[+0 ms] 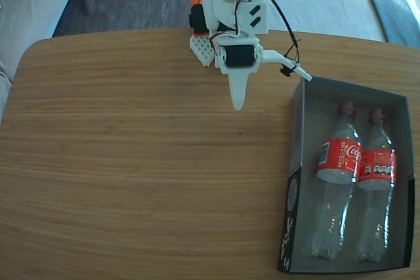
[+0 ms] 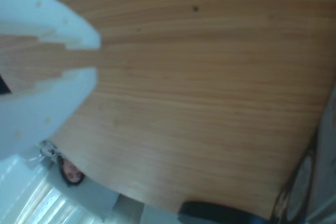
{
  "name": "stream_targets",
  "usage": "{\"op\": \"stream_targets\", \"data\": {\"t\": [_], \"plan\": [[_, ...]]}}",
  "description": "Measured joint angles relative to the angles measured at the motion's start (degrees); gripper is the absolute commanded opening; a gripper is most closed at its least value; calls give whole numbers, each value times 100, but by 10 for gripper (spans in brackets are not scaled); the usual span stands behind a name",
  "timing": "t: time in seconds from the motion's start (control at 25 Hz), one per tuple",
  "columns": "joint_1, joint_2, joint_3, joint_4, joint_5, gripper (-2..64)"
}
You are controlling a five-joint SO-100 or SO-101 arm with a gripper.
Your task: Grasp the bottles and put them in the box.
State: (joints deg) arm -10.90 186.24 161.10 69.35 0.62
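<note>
My gripper (image 2: pixel 97 59) nearly closed, narrow slit between fingertips, holding nothing – hovers over bare wooden table (image 1: pixel 131 162). Both bottles (image 1: pixel 338 181) (image 1: pixel 375 185) lie side by side in box (image 1: pixel 295 181), necks toward my base.

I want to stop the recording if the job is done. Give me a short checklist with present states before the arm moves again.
1. Both bottles inside the box: ok.
2. Bottles lying side by side, necks toward the arm: ok.
3. Gripper holding nothing: ok, fingertips nearly closed with only table behind them.
4. Gripper clear of the box: ok, it hangs over bare table.
5. Cable near the box's far corner snag-free: cannot tell.
</note>
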Motion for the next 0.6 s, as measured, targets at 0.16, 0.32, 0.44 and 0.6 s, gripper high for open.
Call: {"op": "stream_targets", "data": {"t": [0.16,0.32,0.44,0.6], "plan": [[0,0,0,-26,0,-2],[272,0,0,-26,0,-2],[457,0,0,-26,0,-2],[439,0,0,-26,-9,-2]]}}
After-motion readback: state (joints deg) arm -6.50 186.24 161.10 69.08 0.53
